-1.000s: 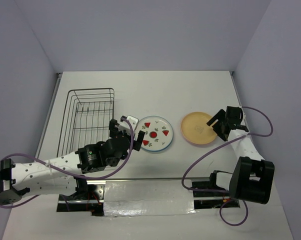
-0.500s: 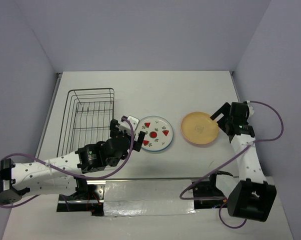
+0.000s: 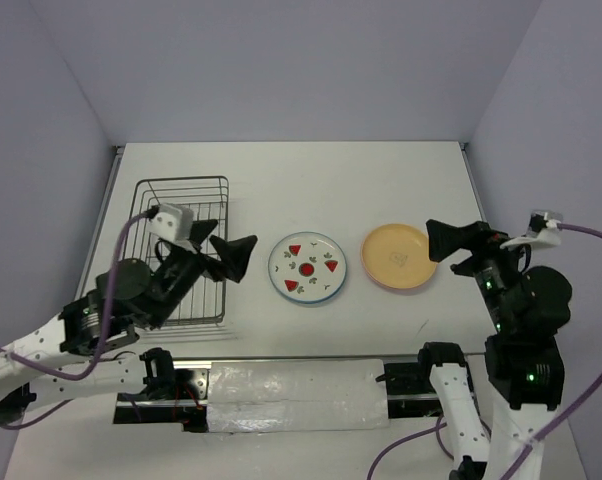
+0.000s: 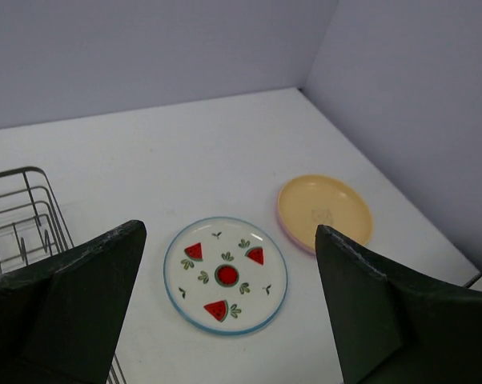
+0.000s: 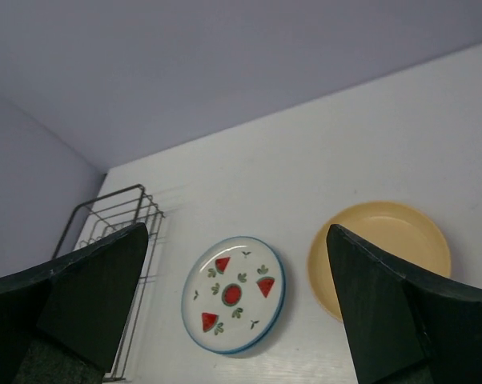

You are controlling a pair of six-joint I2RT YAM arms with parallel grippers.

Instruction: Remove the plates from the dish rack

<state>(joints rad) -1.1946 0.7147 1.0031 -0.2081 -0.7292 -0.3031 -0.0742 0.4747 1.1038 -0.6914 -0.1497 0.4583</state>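
the white table (image 3: 281, 180) fills the floor of a pale purple-walled booth. the left arm (image 3: 81, 330) rises from the near-left corner and leans out over the dish rack (image 3: 146, 245), a dark wire rectangle with thin parallel bars and raised sides that stands on the left part of the table. the right arm (image 3: 521, 330) stands up at the near-right edge with a purple cable (image 3: 581, 232) looping off its wrist. two plates lie flat on the table to the right of the rack, outside it and apart from each other. the fruit plate (image 3: 307, 267), white with red fruit marks, green specks and a bluish rim, is the nearer to the rack and sits near the table's middle. the tan-yellow plate (image 3: 398, 256) lies further right, and a thin pinkish edge shows along its rim; whether that belongs to a second plate beneath it cannot be told. the left gripper (image 3: 221, 243) hangs above the rack's right side with its jaws spread wide and nothing between them, and its wrist view shows both plates through the gap. the right gripper (image 3: 459, 243) is raised just beside the tan-yellow plate's right edge, jaws likewise spread wide and holding nothing.
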